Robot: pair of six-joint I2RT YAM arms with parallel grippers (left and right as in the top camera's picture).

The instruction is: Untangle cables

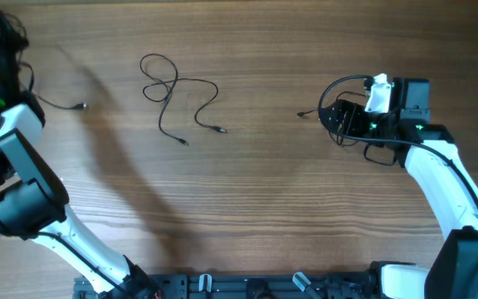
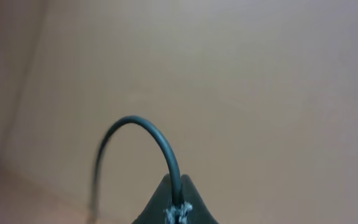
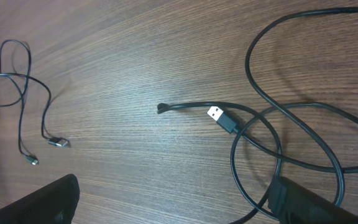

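Observation:
One thin black cable [image 1: 176, 91] lies in loose loops at the table's middle left, its two plug ends toward the front; it also shows in the right wrist view [image 3: 18, 93]. A second cable [image 1: 348, 116] lies coiled at the right, with a USB plug [image 3: 216, 114]. My right gripper [image 3: 179, 211] is open just above these coils, and it shows in the overhead view [image 1: 344, 119]. My left gripper [image 2: 178, 208] is shut on a third black cable [image 2: 148, 127], held high at the far left [image 1: 15, 79]. That cable's free plug end [image 1: 81, 106] rests on the table.
The wooden table [image 1: 256, 208] fills the view. The left arm's white links [image 1: 23, 195] stand over the front left. The right arm [image 1: 442, 178] runs along the right edge. A plain wall [image 2: 260, 74] fills the left wrist view.

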